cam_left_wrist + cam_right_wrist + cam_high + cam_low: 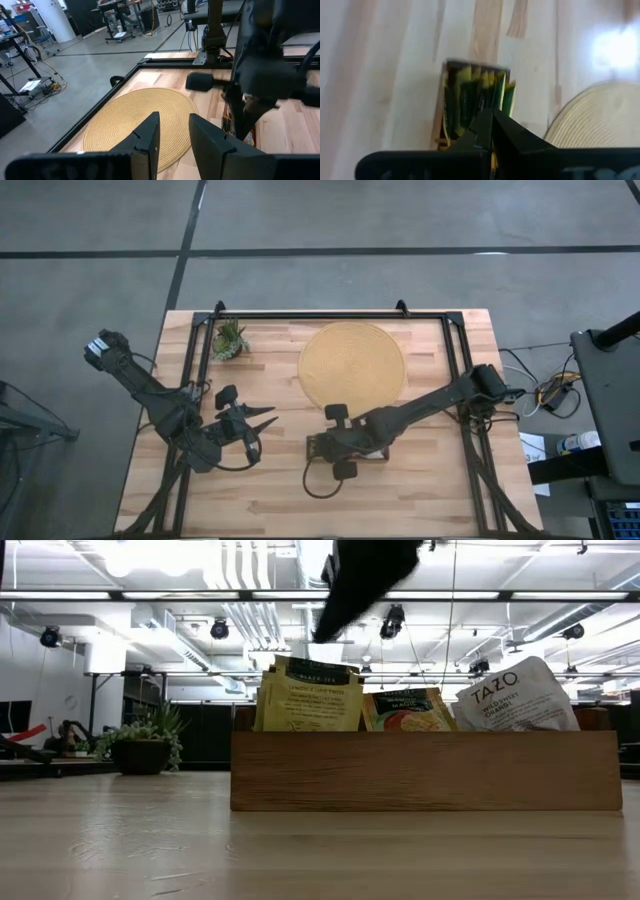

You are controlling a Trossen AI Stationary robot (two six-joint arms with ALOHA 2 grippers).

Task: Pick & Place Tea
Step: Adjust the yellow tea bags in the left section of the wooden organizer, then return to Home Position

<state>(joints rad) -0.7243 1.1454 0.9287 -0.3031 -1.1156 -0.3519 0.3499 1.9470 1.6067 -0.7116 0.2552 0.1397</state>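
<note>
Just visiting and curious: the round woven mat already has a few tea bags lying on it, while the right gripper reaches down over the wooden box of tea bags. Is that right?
Not quite. The high view shows the round woven mat bare, with no tea bags on it. The rest holds: the right gripper reaches down over the wooden box of tea bags.

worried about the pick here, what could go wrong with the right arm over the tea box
1. The right gripper has its fingers shut above tightly packed tea sachets; going down shut, it may push or crumple them rather than grasp one.
2. The sachets stand close together in the wooden tray, so a pinch may lift two at once.
3. The left gripper waits nearby, fingers apart, facing the round mat; a sideways carry could cross it.
</note>
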